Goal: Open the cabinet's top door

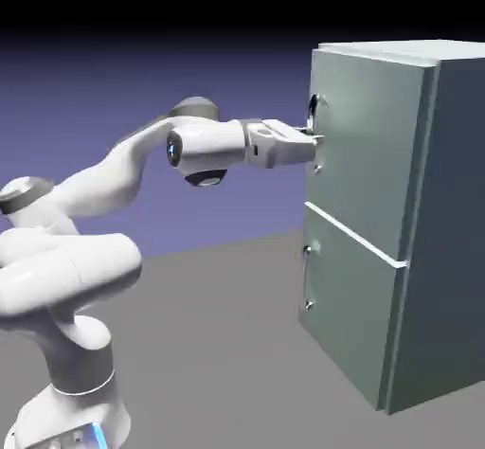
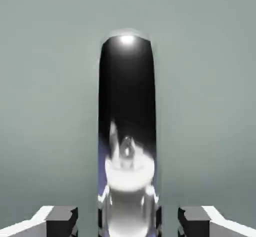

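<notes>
In the exterior view, the tall grey-green cabinet (image 1: 455, 210) stands at the right; the white gripper (image 1: 314, 137) is at the curved, shiny handle of its upper door (image 1: 365, 144), which looks rigid and fairly heavy.

In the hand view, the fingertips stand apart astride the slick bar (image 2: 126, 86), gaps showing; its upright middle suits gripping.

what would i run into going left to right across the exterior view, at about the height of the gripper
The robot arm, then the gripper, then the cabinet's top door, then the cabinet's side wall.
</notes>
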